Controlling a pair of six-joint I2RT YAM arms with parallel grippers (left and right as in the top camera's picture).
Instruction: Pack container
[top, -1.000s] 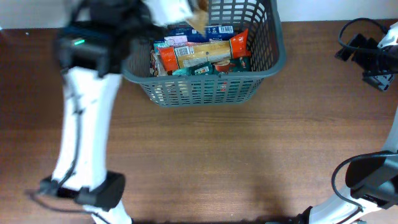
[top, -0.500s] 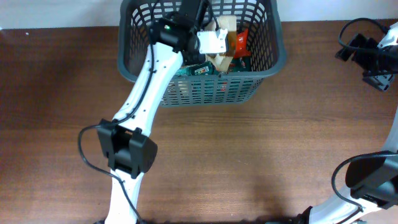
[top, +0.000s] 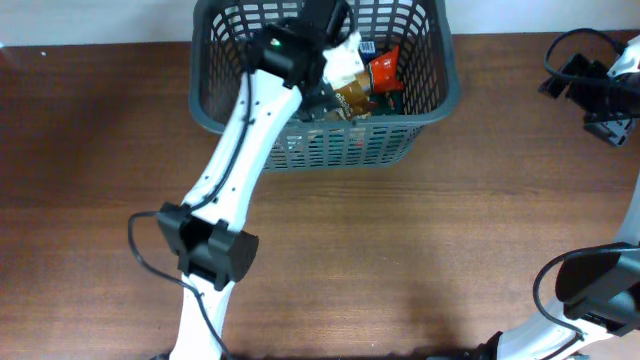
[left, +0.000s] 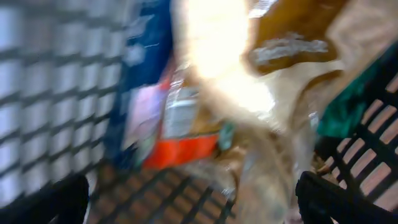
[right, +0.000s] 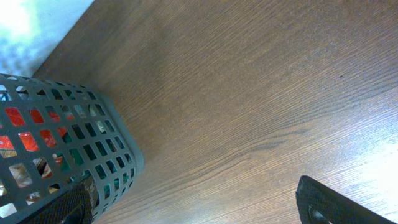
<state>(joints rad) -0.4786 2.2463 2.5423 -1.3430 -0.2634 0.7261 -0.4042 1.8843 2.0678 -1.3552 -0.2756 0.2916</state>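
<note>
The container (top: 400, 124), a dark grey lattice basket, stands at the table's far middle. Snack packets lie in it: a brown one (top: 356, 98), an orange-red one (top: 386, 70) and a blue one (top: 366, 47). My left gripper (top: 332, 82) reaches down inside the basket, just above the brown packet. In the blurred left wrist view its fingers (left: 43, 200) stand wide apart, open, with nothing between them; the packets (left: 186, 124) lie beneath. My right gripper (top: 585, 85) hovers open at the far right, above bare table, with the basket (right: 118, 134) to its left.
The left arm's base (top: 210, 255) stands on the brown wooden table in front of the basket. The right arm's elbow (top: 595, 290) and a black cable (top: 560, 55) are at the right edge. A white wall strip runs behind the table.
The left arm swung in over the basket, then its gripper opened. The tan-brown packet it carried has dropped among the others. The right arm has not moved.
</note>
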